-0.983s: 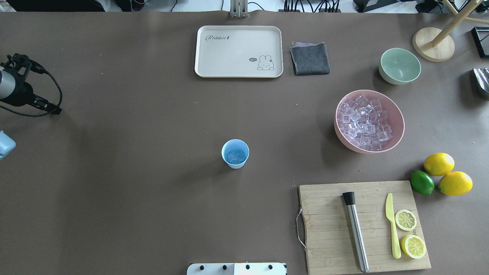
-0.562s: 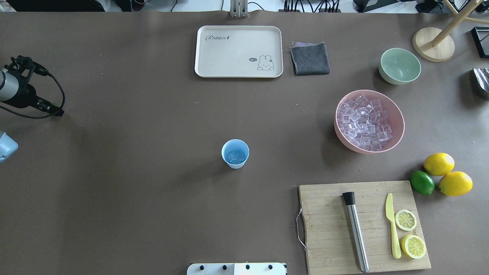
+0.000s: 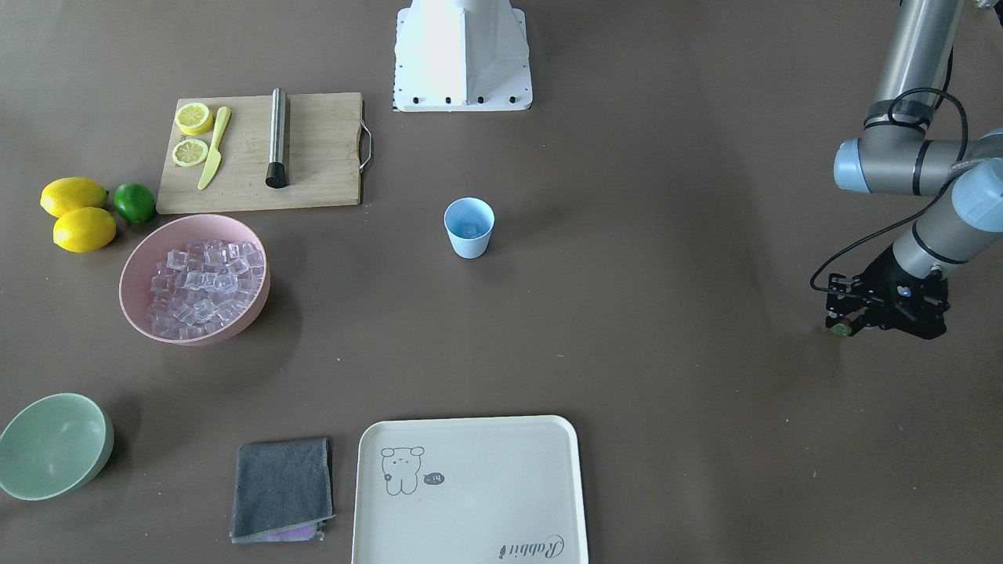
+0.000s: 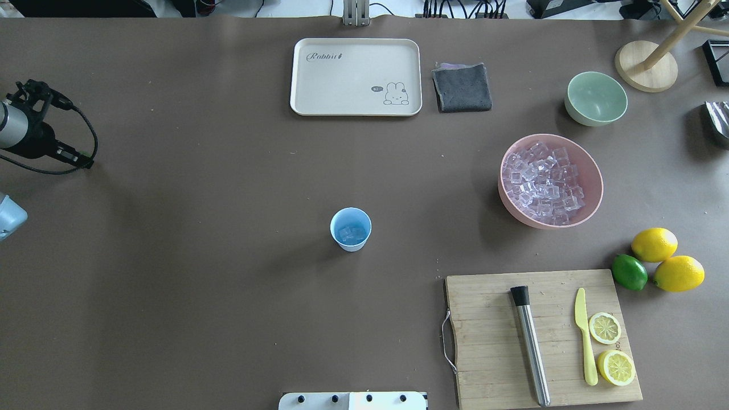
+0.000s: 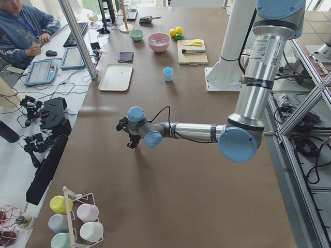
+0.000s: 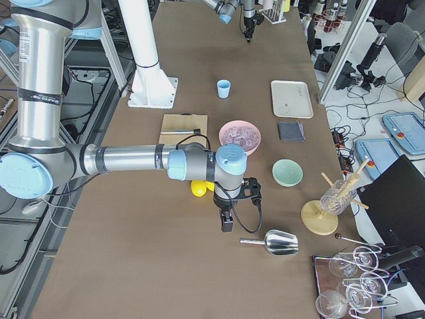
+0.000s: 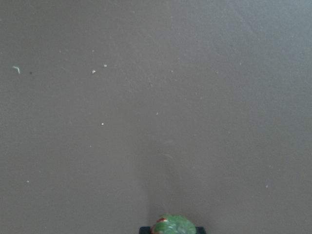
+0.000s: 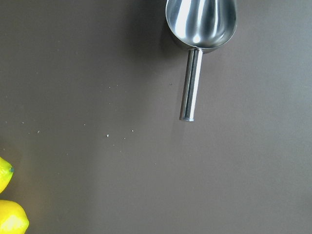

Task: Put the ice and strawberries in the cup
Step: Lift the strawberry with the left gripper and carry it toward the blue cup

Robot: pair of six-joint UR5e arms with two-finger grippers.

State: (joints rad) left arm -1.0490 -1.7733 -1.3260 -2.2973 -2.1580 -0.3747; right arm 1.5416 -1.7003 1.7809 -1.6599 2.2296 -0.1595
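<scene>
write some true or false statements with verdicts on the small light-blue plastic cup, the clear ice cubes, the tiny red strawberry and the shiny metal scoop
1. The small light-blue plastic cup already has clear ice cubes in it. True.
2. The tiny red strawberry with its green top lies in the cup. False: the left gripper pinches it, far from the cup.
3. The shiny metal scoop lies on the brown table, with no gripper on it. True.
4. The pale green bowl is heaped with ice. False: no ice shows in it; the heap is in the pink bowl.
</scene>
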